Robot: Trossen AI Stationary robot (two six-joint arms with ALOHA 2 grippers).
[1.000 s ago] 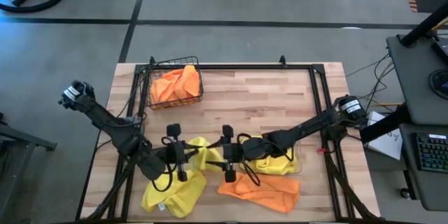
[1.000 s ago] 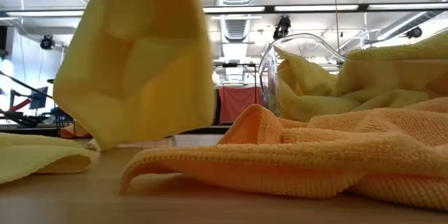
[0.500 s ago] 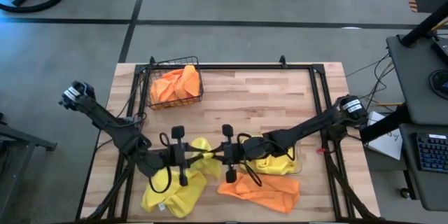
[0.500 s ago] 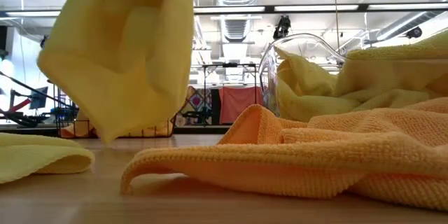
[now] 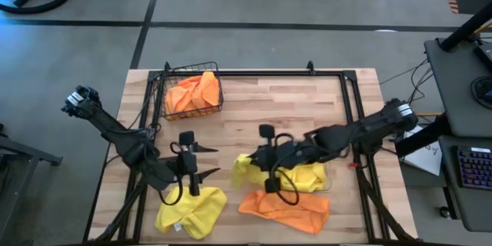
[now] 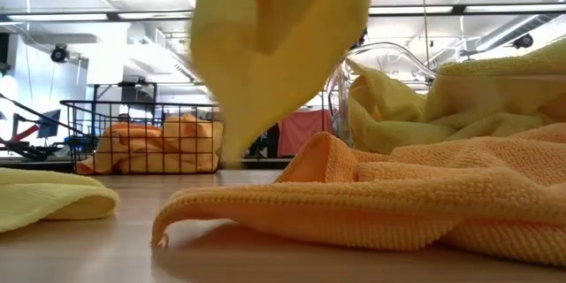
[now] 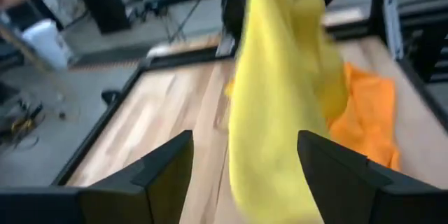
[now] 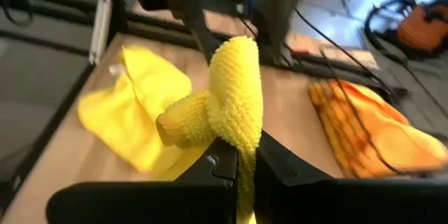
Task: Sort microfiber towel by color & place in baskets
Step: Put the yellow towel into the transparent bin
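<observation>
A yellow microfiber towel hangs near the table's middle, and my right gripper is shut on it. It also shows in the low view as a hanging yellow towel. My left gripper stands open just left of it with nothing between its fingers. Another yellow towel lies at the near left, and an orange towel lies near the front edge. The clear bin holds yellow towels. The wire basket at the far left holds orange towels. My right gripper pinches a bunched fold of the yellow towel between its two fingers. The fingers come about level from the table's right side. A knot of cloth bulges past the fingertips, and the rest hangs slack below them, clear of the table.
The black frame rail runs along the table's far side, with posts at the sides. Bare wood lies between the wire basket and the clear bin. The orange towel spreads in front of the bin.
My left gripper has opened, let go of the yellow towel and stayed about where it was. My right gripper has shut on the towel and carried it right toward the clear bin; the towel hangs from it alone.
</observation>
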